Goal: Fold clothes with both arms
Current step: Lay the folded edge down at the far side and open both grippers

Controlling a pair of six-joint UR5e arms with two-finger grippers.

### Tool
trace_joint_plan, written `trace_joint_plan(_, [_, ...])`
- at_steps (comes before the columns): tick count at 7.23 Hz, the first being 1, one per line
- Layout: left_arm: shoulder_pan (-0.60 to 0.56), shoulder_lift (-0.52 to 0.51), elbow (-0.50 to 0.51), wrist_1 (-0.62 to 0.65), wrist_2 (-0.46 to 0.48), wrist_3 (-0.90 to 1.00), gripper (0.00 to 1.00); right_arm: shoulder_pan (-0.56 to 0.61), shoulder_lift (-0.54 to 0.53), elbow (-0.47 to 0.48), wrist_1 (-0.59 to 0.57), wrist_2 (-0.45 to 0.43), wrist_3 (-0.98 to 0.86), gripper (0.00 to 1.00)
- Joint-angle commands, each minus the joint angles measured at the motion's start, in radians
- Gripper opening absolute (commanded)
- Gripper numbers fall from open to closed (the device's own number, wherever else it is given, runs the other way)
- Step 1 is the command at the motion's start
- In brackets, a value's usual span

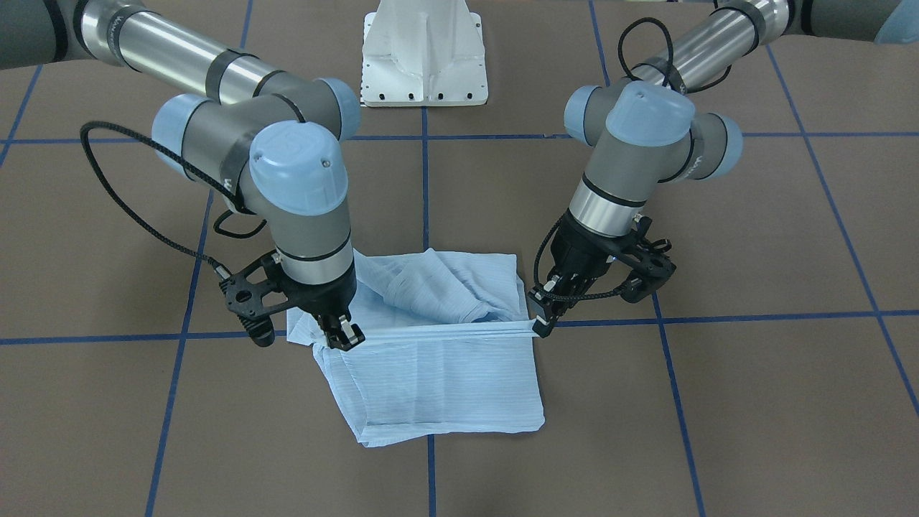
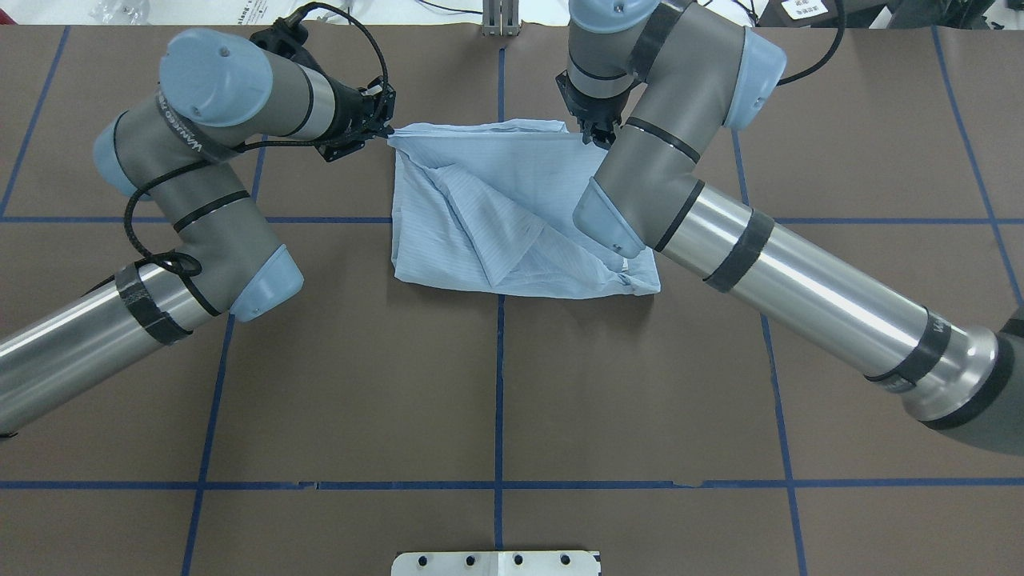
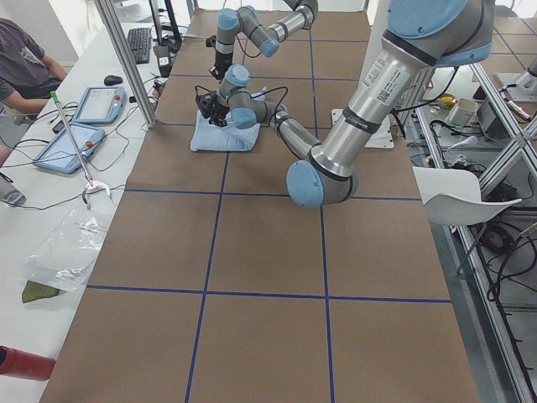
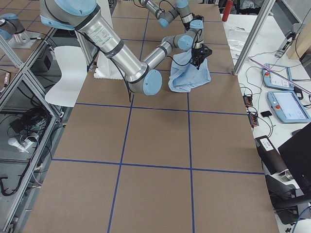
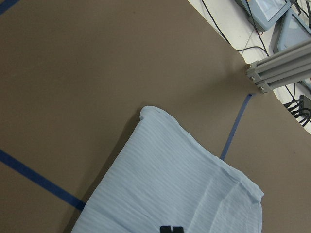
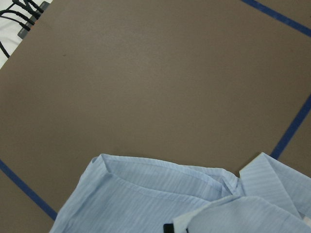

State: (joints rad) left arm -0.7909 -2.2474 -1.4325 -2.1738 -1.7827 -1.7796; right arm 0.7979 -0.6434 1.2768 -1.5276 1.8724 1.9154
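Note:
The clothes are one pale-blue striped shirt (image 2: 512, 216), folded into a rough rectangle on the brown table. Its far edge (image 1: 438, 330) is pulled taut between the two grippers. My left gripper (image 2: 390, 132) is shut on one end of that edge, seen at the right in the front view (image 1: 542, 327). My right gripper (image 2: 596, 138) pinches the other end (image 1: 344, 334). Each wrist view shows the shirt (image 5: 170, 184) (image 6: 160, 194) just below its fingertips. The part nearer the robot is rumpled into loose folds (image 1: 445, 287).
Blue tape lines (image 2: 500, 360) grid the brown table. The white pedestal base (image 1: 423, 64) stands behind the shirt. An aluminium post (image 5: 277, 68) rises at the table's far edge. A side bench holds tablets (image 3: 92, 105), cables and a seated person (image 3: 25, 67).

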Motion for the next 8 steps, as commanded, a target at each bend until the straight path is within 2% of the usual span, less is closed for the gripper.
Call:
trace_joint_plan(1, [-0.014, -0.052, 0.134, -0.087, 0.006, 0.019, 0.0, 0.018, 0.079, -0.173, 0.07, 0.013, -0.102, 0.0])
trace_joint_plan(2, [-0.014, -0.079, 0.188, -0.112, 0.011, 0.019, 0.0, 0.02, 0.086, -0.241, 0.151, 0.013, -0.117, 0.0])
trace_joint_plan(4, [-0.014, -0.106, 0.282, -0.176, 0.046, 0.038, 0.0, 0.024, 0.138, -0.353, 0.207, 0.014, -0.165, 0.0])
trace_joint_plan(7, [-0.014, -0.133, 0.389, -0.242, 0.095, 0.098, 0.0, 0.026, 0.183, -0.489, 0.295, 0.013, -0.177, 0.25])
trace_joint_plan(8, [-0.014, -0.138, 0.417, -0.259, 0.1, 0.118, 0.09, 0.024, 0.185, -0.526, 0.335, 0.01, -0.179, 0.39])
